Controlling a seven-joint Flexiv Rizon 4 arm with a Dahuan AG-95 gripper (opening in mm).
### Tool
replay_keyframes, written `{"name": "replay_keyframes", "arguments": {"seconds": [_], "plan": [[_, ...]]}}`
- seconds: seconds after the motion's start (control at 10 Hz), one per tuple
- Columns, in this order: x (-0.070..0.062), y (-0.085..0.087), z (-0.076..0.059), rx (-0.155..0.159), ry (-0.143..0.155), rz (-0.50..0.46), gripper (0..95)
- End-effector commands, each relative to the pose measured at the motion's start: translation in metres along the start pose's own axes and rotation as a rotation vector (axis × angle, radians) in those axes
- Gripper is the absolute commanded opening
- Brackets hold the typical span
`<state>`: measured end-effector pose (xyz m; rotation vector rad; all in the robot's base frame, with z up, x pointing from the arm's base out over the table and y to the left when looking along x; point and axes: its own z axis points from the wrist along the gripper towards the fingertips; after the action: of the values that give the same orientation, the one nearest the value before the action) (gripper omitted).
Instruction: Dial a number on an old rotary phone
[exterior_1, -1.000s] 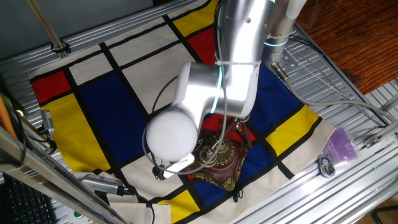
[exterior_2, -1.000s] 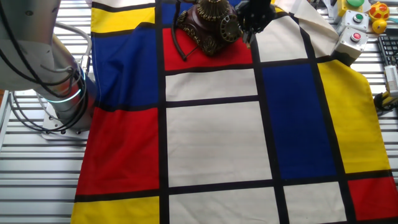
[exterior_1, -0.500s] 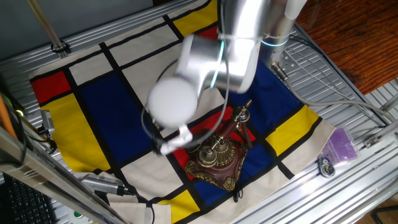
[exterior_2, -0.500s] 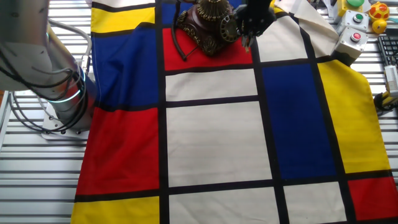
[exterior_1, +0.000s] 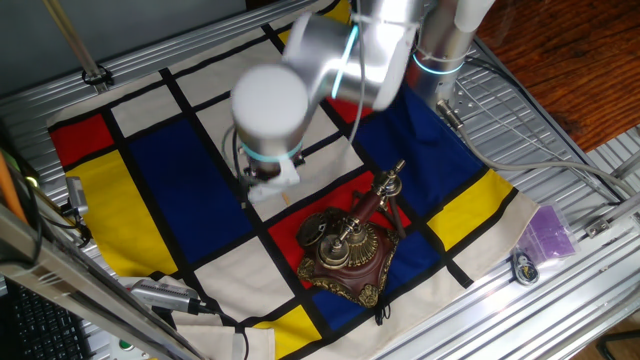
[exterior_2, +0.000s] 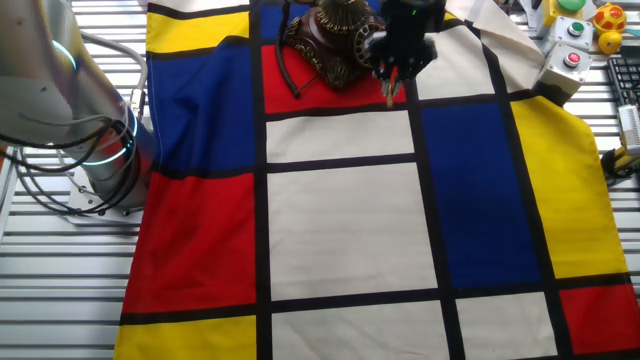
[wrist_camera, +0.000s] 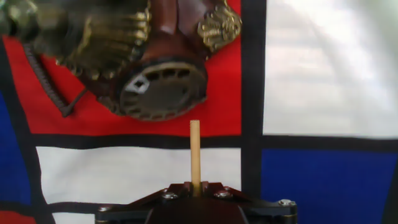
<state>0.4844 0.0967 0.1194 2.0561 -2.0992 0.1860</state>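
Item: old rotary phone (exterior_1: 347, 248), lower centre of one fixed view, on the red panel of a colour-block cloth (exterior_2: 340, 230); upper left in the hand view.

Gripper (wrist_camera: 194, 190): shut on a thin wooden stick (wrist_camera: 194, 152), tip clear below the dial (wrist_camera: 163, 89).

Change: arm has moved away from the phone within the last second; dialing stroke likely finished or being reset.
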Motion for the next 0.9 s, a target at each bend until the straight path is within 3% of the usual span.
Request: {"name": "replay_keyframes", "arguments": {"seconds": [0.1, 0.4, 0.7, 0.9], "plan": [[0.015, 0.003, 0.010, 0.037, -0.023, -0.026, 0.0], [0.022, 0.004, 0.019, 0.055, -0.025, -0.037, 0.0], [0.026, 0.005, 0.025, 0.093, -0.028, -0.100, 0.0], [0.027, 0.005, 0.025, 0.098, -0.026, -0.118, 38.0]]}}
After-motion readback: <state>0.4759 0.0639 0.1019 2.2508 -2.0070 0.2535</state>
